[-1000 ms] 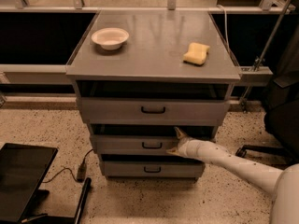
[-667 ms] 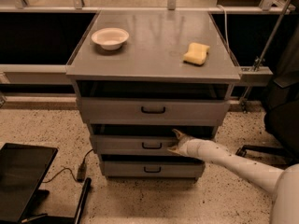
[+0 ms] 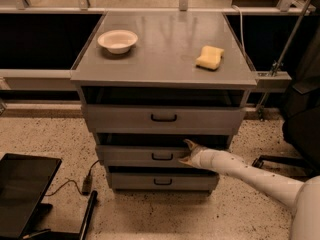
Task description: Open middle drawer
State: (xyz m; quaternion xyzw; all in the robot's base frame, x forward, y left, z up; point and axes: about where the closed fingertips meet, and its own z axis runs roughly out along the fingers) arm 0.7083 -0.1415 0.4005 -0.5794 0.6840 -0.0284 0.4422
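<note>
Nearest me, low and to the right of the handle [image 3: 162, 156], the robot's pale arm [image 3: 250, 174] reached in across the speckled floor toward the cabinet [image 3: 165, 49]. Its gripper [image 3: 184, 152] sat just right of the handle, against the front of the middle drawer [image 3: 135, 155]. The jaws stood open, one finger above the handle's level and one below, and they had hold of nothing that I could see. I could not tell whether the fingers [image 3: 189, 144] touched the metal. The middle drawer itself lay between the top drawer [image 3: 125, 118] above the handle and the bottom drawer [image 3: 135, 181] below it, and its tray was not showing. The handle ran side to side, a short black bar, and lay to the gripper's left. So I judged the jaws, stacked one over the other, were turned the right way to close across it once the gripper slid left. Higher and farther back from the handle, a white bowl [image 3: 117, 40] sat up to the left and a yellow sponge [image 3: 210, 57] up to the right on the cabinet's top.
</note>
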